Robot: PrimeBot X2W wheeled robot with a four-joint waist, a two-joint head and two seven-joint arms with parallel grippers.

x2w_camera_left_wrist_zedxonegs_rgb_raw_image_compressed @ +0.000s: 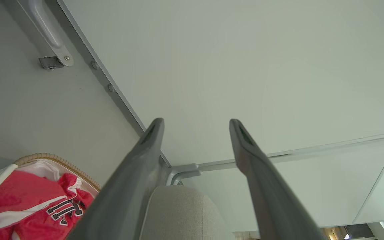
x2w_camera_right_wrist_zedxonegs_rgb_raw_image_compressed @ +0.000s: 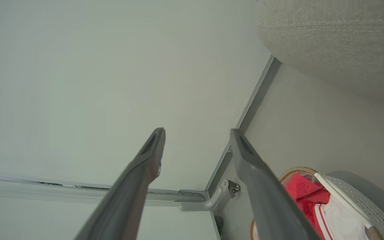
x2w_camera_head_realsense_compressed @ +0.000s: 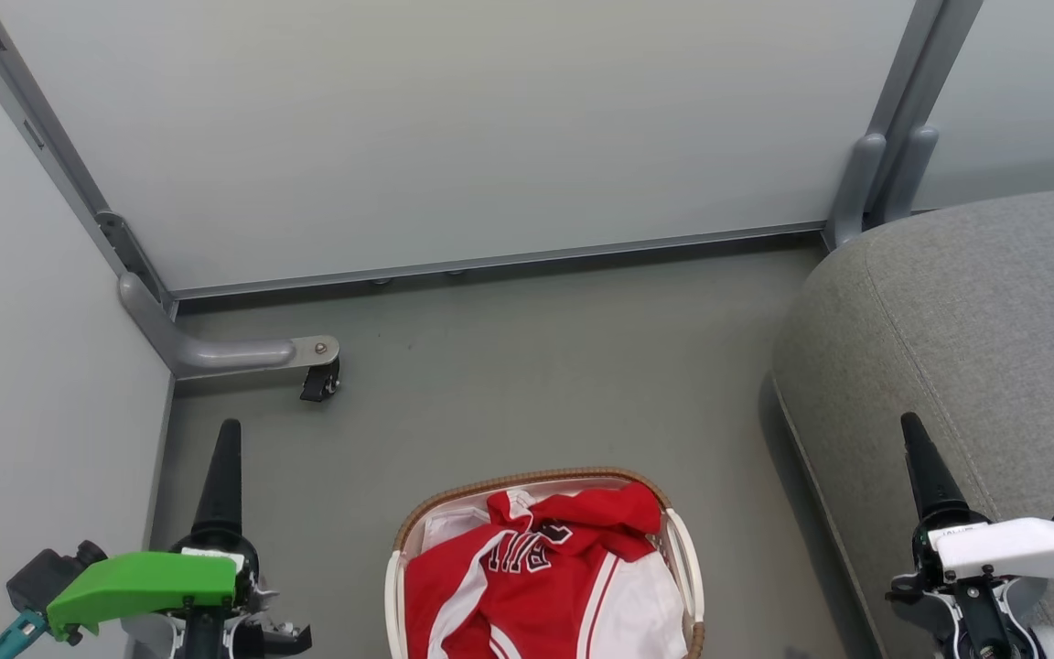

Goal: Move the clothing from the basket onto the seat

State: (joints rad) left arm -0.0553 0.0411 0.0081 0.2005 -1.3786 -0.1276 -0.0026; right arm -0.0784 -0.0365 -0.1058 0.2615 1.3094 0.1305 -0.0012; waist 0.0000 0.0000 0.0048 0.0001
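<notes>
The red clothing (x2w_camera_head_realsense_compressed: 527, 586) with white stripes and black-and-white lettering lies heaped in the white basket (x2w_camera_head_realsense_compressed: 527, 479), which stands on the floor at the bottom centre. The clothing (x2w_camera_left_wrist_zedxonegs_rgb_raw_image_compressed: 22, 196) and the basket's woven rim (x2w_camera_left_wrist_zedxonegs_rgb_raw_image_compressed: 55, 158) sit at the lower left of the left wrist view. The grey seat (x2w_camera_head_realsense_compressed: 994, 348) rises at the right, beside the basket. My left gripper (x2w_camera_head_realsense_compressed: 228, 439) hangs left of the basket, open and empty, its fingers (x2w_camera_left_wrist_zedxonegs_rgb_raw_image_compressed: 152, 133) spread apart. My right gripper (x2w_camera_head_realsense_compressed: 913, 435) hovers over the seat's front edge, open too, its fingers (x2w_camera_right_wrist_zedxonegs_rgb_raw_image_compressed: 155, 136) apart.
White partition panels (x2w_camera_head_realsense_compressed: 454, 128) close off the back and left, held by a grey metal frame. A frame foot with a black caster (x2w_camera_head_realsense_compressed: 318, 380) juts onto the grey floor (x2w_camera_head_realsense_compressed: 536, 366) at the back left. Bare floor lies between the basket and the panels.
</notes>
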